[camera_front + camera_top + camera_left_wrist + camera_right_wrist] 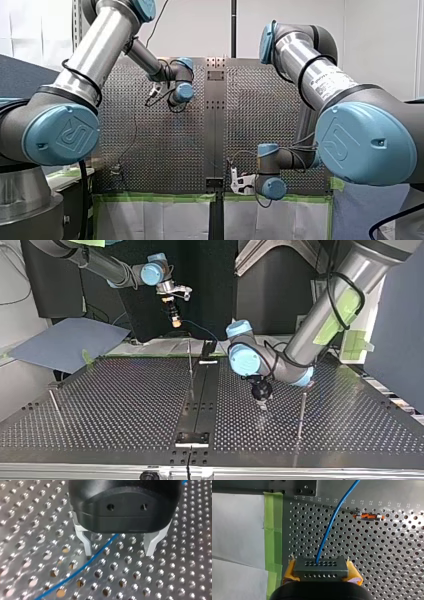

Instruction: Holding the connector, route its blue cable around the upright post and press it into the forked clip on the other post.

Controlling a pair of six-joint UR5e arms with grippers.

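Note:
My right gripper [320,580] has its yellow pads shut on a dark multi-hole connector [320,567], and the blue cable [329,525] runs away from the connector over the perforated table. In the top view that gripper [174,315] hangs high at the far side, with the cable [199,327] trailing down from it. My left gripper [119,551] stands open just above the table. The cable [82,568] passes between its metal fingers [86,543], close to one of them. Thin upright posts [190,367] [301,412] stand on the table; my left gripper [262,401] is beside the second.
A third thin post [55,405] stands at the top view's left. A small orange and metal piece [368,517] shows ahead of my right gripper. Green tape [273,525] and white paper edge the table. A dark centre strip [200,390] divides the plates.

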